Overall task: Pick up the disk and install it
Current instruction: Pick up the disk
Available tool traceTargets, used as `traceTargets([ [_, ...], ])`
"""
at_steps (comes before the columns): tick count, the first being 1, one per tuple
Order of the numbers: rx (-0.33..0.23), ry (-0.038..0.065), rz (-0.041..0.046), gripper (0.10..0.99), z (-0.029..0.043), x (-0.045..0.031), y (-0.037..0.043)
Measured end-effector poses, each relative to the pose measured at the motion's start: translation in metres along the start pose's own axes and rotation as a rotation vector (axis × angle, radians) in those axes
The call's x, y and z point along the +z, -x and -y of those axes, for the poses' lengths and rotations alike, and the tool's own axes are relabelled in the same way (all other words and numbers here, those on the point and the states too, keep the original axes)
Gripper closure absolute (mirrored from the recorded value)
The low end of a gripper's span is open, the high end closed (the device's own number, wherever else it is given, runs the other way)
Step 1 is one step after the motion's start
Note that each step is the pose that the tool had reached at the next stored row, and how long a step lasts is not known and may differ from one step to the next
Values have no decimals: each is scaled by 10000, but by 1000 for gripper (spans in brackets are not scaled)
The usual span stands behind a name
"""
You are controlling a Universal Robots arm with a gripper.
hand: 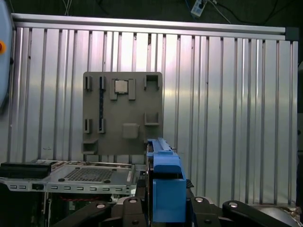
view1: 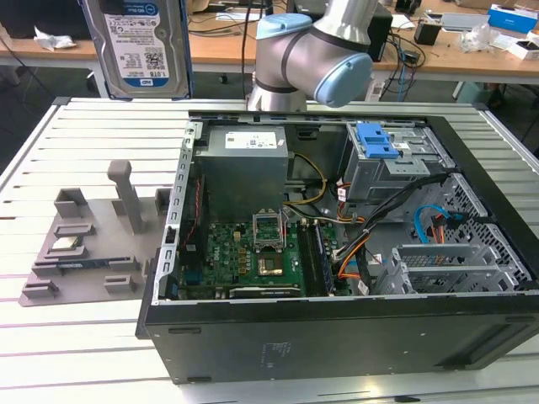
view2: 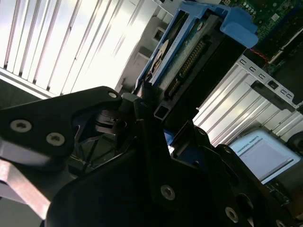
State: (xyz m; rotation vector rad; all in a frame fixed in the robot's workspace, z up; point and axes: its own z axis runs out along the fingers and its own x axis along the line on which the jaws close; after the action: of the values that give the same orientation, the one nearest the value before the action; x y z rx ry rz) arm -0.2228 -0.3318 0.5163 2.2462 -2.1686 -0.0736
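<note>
Hand (view2: 150,106) clamped on the disk (view2: 187,52), jaws closed against its blue-bracketed edge. It hangs upright above the slatted surface (view1: 93,135), at the exterior view's left of the open computer case (view1: 337,328).

Ribbed aluminium table (view1: 93,143), cluttered wooden desks (view1: 472,61) behind, dark floor (view1: 46,80) beneath

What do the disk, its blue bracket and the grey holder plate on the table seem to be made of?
The disk: apparently silver metal, slightly glossy around its white-and-blue label, which looks like paper. Its bracket: bright blue plastic, evenly coloured with a smooth, dull finish. The holder plate: probably grey plastic, matte, with moulded pockets; the look does not settle it.
</note>
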Motion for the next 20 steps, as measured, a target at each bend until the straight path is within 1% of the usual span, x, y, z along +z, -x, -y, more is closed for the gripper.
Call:
traceTargets([
  [8, -1, -1, 0, 718, 142, -6, -5],
  [10, -1, 0, 0, 718, 182, -8, -6],
  [11, -1, 0, 0, 718, 217, -10, -8],
  [16, -1, 1, 0, 718, 306, -14, -11],
  [18, -1, 0, 0, 718, 366, -17, -13],
  [20, 0, 1, 0, 718, 399, -18, -14],
])
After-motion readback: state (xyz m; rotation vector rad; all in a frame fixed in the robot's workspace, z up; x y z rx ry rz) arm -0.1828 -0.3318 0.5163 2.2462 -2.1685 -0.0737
